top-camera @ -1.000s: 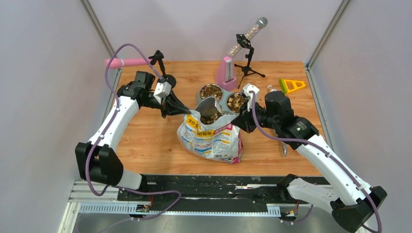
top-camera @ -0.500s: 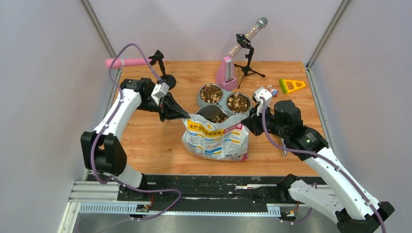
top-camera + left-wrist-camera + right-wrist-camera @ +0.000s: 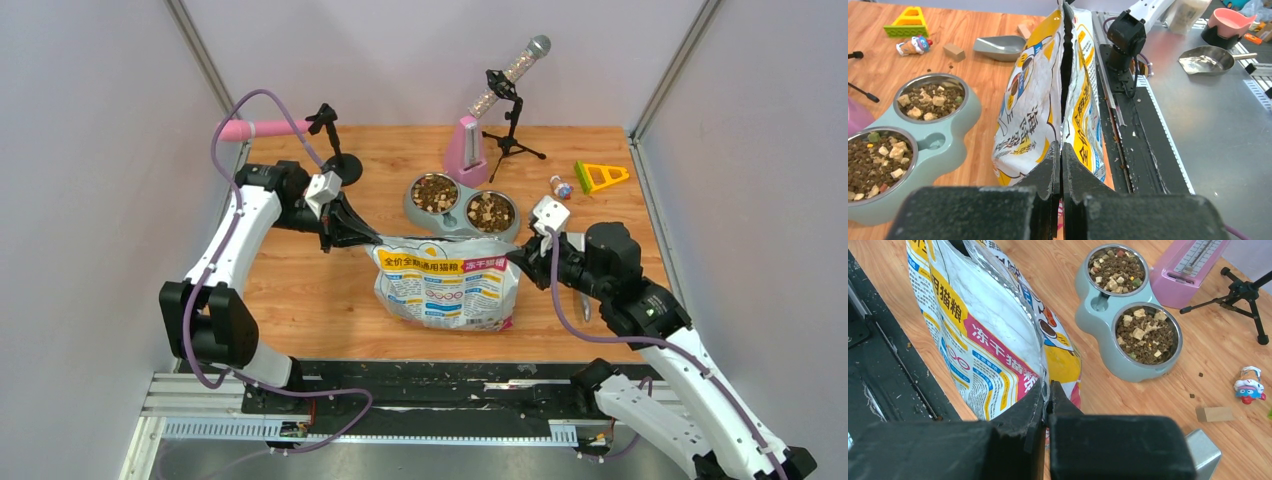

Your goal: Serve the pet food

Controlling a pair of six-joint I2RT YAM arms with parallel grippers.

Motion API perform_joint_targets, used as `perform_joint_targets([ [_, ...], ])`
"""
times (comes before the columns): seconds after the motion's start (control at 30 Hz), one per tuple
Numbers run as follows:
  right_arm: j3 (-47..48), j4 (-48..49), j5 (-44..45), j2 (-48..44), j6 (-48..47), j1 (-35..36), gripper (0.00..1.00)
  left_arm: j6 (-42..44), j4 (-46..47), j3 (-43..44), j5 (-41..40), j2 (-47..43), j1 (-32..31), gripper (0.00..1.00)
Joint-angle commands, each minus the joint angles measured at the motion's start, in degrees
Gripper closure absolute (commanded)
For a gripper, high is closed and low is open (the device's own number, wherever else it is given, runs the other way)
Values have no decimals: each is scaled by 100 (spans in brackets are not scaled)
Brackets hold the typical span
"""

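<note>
Gripping the bag (image 3: 445,285) — left pincer (image 3: 374,240) and right pincer (image 3: 513,257), each clamped on a top corner.

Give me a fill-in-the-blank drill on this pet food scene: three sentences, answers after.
The left claw and right claw are each ____ on the top edge of the bag. The double bowl holds pet food in ____ of its cups. The metal scoop lies on the table, held by ____ claw.
Missing: shut; both; neither.
</note>
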Motion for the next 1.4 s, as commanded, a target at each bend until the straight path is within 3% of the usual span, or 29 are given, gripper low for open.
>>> perform_joint_targets([
  [0.0,402,1238,615,-145,-349,-264,99,22,-800,276,1043,-222,299,100],
  [0.1,414,1117,-326,81,-396,-266,75,-114,-801,438,1112,-73,299,100],
  [0.17,402,1121,-1091,304,-534,-264,49,-237,-802,520,1128,25,301,100],
  [0.23,499,1116,-1556,585,-646,-262,32,-253,-802,498,1130,58,301,100],
  [0.33,860,1088,-1850,1054,-693,-262,25,-230,-796,441,1130,71,300,100],
  [0.53,1646,431,-2521,1938,-1542,-262,21,-261,-802,444,1111,112,301,100],
  [0.63,2006,-94,-2730,2286,-1950,-262,32,-244,-798,441,1076,93,293,100],
  [0.83,2544,-1237,-3078,2727,-2331,-262,98,-353,-798,592,1067,188,299,100],
  [0.93,2520,-1283,-3171,2654,-2456,-262,100,-456,-797,755,1110,252,297,92],
  [0.97,2522,-1282,-3226,2627,-2467,-262,100,-537,-797,798,1120,268,295,75],
  [1.0,2534,-1285,-3266,2600,-2468,-262,100,-584,-800,920,1127,295,298,23],
  [1.07,2558,-1284,-3337,2556,-2432,-266,100,-755,-802,1202,1130,345,300,3],
  [1.2,2576,-1275,-3421,2489,-2357,-261,100,-1127,-796,2324,1129,565,300,0],
  [1.37,2503,-1154,-3365,2430,-2249,-254,100,-961,-768,4757,910,1118,289,0],
])
